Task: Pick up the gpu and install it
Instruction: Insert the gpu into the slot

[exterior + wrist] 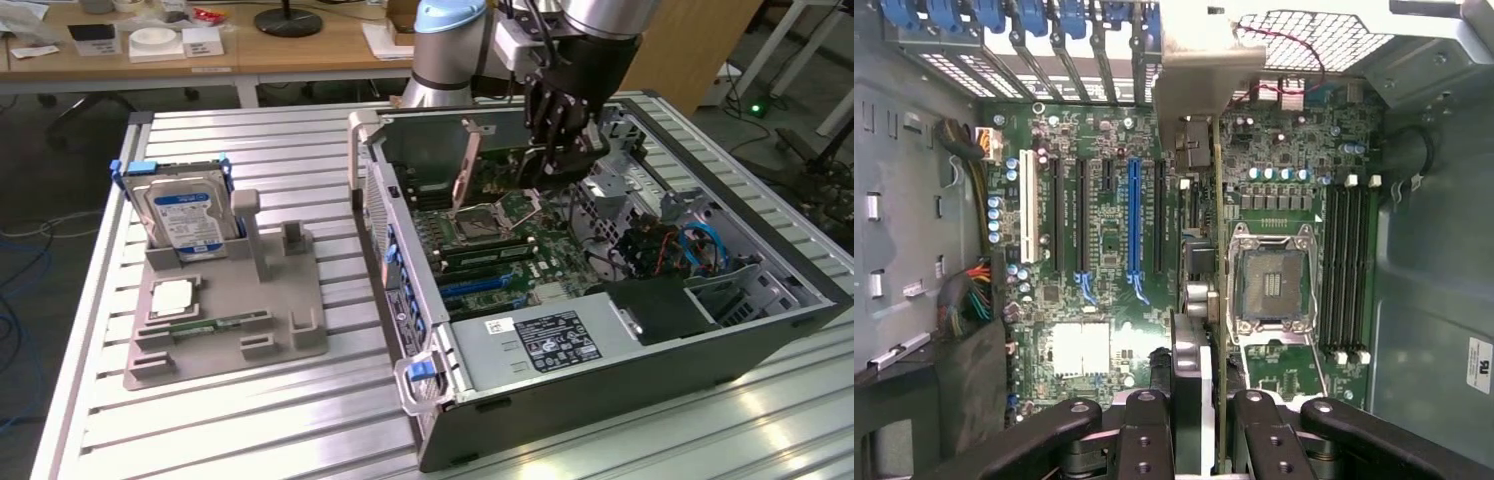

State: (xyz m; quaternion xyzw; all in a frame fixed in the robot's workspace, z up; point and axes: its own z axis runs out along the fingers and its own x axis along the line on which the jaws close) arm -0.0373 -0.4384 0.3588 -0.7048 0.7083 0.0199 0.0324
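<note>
In the exterior view the pincer (554, 150) reaches down into the open computer case (601, 400), clenched on the gpu (483, 172). The card hangs on edge just above the board, with its metal bracket towards the rear wall. A black-and-white label (547, 338) lies on the silver box at the near end, its print too small to read. Out on the slatted tabletop (267, 420), the hard drive (187, 220) stands in a grey holder (267, 320); its blue-white sticker is no clearer.

From the wrist view the gpu (1202, 262) appears edge-on, running from the black fingers (1144, 435) up to its bracket, over the motherboard (1104, 330) between the slots and the CPU socket (1272, 285). I can't tell whether it touches a slot. A white sticker (1479, 365) is cut off by the frame.
</note>
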